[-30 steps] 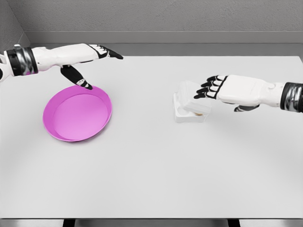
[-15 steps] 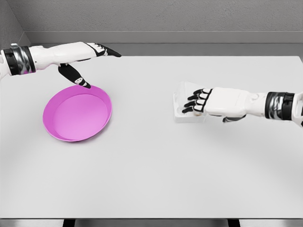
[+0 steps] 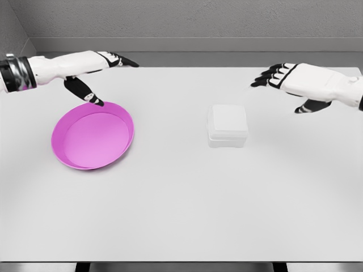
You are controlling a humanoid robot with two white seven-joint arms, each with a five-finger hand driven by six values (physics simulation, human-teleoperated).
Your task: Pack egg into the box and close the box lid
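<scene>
Closed box (image 3: pixel 227 126) lies apart from right hand (image 3: pixel 303 82).

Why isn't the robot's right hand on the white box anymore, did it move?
Yes. The right hand lifted off the box and pulled back up and right. The box stayed put.

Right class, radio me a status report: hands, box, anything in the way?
Left hand open above pink plate. Right hand open, clear of box. Box lid down, egg not visible. Nothing in the way.
</scene>
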